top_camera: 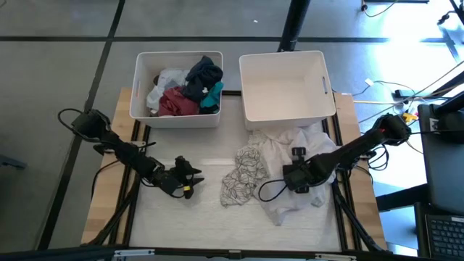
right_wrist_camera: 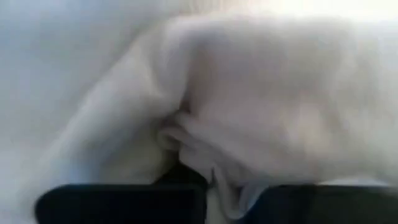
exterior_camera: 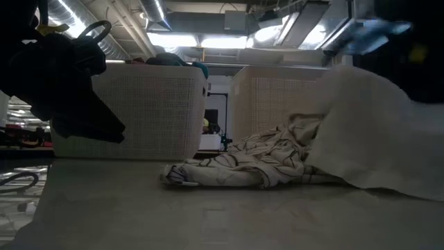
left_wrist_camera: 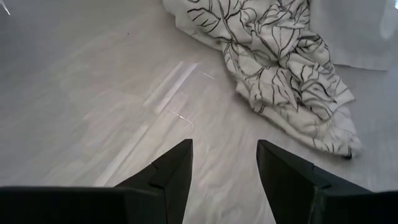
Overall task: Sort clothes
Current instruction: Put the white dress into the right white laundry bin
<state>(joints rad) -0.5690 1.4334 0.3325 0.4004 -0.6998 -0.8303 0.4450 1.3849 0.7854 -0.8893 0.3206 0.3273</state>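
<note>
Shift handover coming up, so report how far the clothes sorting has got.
Done: the left bin holds a pile of maroon, dark, teal and light garments. In hand: the right pincer is down in the white garment, fabric bunched between its fingers. Left: that garment and the patterned one lie on the table; the right bin is empty. The left pincer waits open over bare table.

The bench (top_camera: 174, 214) has a pale top with wooden edges. Two white bins stand side by side on its far part. The left bin (top_camera: 176, 116) is full of clothes. The right bin (top_camera: 287, 109) has nothing showing in it. In front of the right bin lie a white cloth (top_camera: 290, 145) and a white cloth with black patterns (top_camera: 245, 174), touching each other.
</note>
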